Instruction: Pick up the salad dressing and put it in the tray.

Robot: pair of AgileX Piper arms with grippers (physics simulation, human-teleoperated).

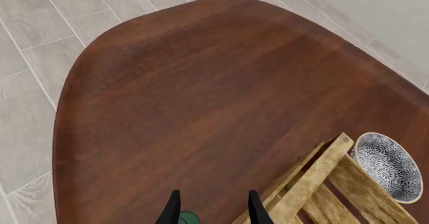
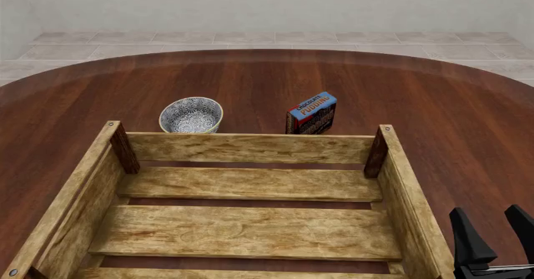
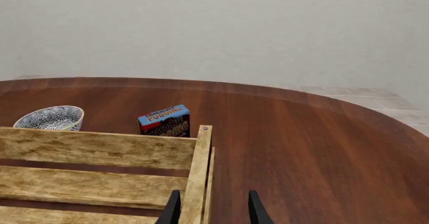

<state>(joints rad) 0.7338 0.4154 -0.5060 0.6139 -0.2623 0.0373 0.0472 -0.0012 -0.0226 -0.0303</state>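
Although only a sliver of the salad dressing (image 1: 188, 217) shows, a dark green cap between the fingertips of our left gripper (image 1: 214, 210) in the left wrist view, we judge that the bottle stands on the table (image 2: 250, 79) just outside the tray's near-left corner, below that gripper; the front view does not show it at all, nor the left arm. Our left fingers stand apart with the cap between them, not clamped, and we read this as hovering over the bottle to line up for a grasp. The tray (image 2: 250, 147) takes up the near middle of the table, its slatted floor bare, ready to receive the bottle. Our right gripper (image 2: 494, 238) waits by the tray's near-right corner, fingers spread and holding nothing; the right wrist view shows the tray's right wall between them, so it is parked out of the way of the drop. Beyond the tray's far wall sit a patterned bowl (image 2: 191, 115), near the far-left corner, and a pudding box (image 2: 312, 112), towards the far-right corner, both well clear of the left arm's work, so we expect no clash with them
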